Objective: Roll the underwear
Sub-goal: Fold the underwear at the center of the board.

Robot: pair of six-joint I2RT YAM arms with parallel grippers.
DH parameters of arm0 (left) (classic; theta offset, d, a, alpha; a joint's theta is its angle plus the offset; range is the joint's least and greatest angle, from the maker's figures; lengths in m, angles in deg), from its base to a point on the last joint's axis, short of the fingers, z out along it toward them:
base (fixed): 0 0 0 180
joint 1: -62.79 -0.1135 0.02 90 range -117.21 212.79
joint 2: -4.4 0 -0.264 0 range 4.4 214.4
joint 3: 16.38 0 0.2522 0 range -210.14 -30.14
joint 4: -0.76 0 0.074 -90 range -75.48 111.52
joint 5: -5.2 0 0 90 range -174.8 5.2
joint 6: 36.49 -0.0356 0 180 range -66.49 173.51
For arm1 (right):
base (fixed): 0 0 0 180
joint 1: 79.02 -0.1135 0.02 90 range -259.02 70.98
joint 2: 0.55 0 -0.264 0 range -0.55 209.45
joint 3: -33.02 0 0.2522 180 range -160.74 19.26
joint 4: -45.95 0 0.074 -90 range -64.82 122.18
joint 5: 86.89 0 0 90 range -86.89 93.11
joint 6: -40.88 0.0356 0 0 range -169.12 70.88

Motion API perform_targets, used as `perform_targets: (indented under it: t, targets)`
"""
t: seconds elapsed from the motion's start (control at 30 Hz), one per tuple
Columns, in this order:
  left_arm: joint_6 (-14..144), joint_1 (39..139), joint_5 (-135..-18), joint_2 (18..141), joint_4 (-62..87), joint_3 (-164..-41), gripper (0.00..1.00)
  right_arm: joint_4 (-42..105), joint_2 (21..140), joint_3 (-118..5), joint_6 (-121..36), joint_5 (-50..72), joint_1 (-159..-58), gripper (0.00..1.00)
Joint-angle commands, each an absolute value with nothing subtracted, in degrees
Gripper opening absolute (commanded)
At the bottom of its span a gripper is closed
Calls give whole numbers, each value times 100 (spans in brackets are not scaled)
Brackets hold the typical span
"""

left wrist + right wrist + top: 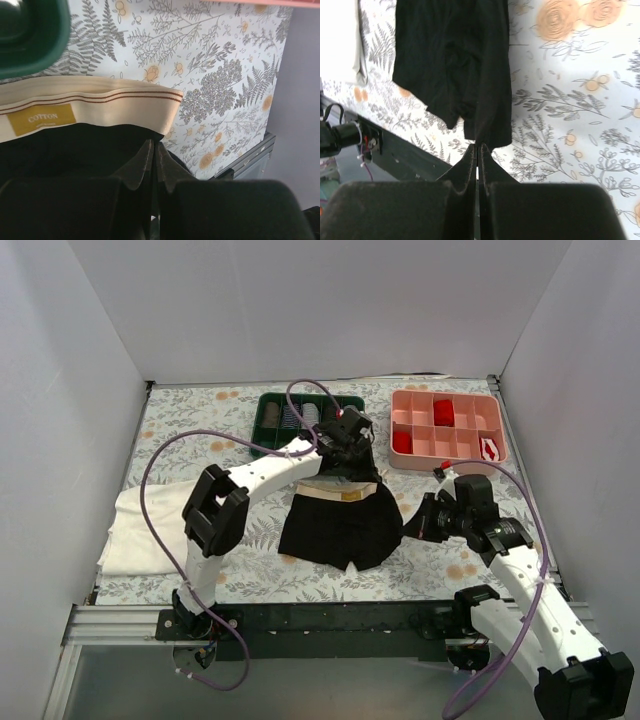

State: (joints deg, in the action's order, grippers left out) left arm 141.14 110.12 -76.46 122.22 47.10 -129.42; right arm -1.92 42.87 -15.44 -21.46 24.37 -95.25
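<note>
The underwear (338,528) is shown spread partly on the fern-patterned table (225,75), its right side lifted, between the two arms, with its pale waistband (90,107) turned toward the far side. The left gripper (153,148) is seen with its fingers pressed together, the tips set on the black fabric directly below the waistband, close to that band's right end. Whether cloth is caught between them cannot be made out, since the dark fingers merge with the dark fabric. A mustard label (42,119) is carried on the waistband up and to the left of these fingertips, and a corner of the green tray (30,45) lies beyond the band, further up and to the left. The right gripper (478,148) is clenched on the edge of the underwear. The black fabric reaches straight down to its meeting fingertips and spreads away ahead of them and to their left. The white cloth (150,530) is found on the far side of the garment from this gripper. The pink tray (447,393), holding small red rolls (443,411), stands to the right of the left gripper, apart from the underwear.
</note>
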Motion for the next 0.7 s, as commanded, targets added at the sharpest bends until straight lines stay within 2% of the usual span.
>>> perform_targets:
  t: [0.0, 0.3, 0.67]
  targets:
    - [13955, 10753, -7593, 11454, 4327, -12419, 0, -8, 4392, -1853, -2136, 2798, -9835, 1]
    - [13876, 10446, -7470, 10690, 3957, -11364, 0, 687, 4901, -2020, -1178, 1982, -11503, 1]
    - [13595, 10032, -7382, 9915, 3878, -10477, 0, 1408, 6026, -2678, -659, 1375, -12779, 1]
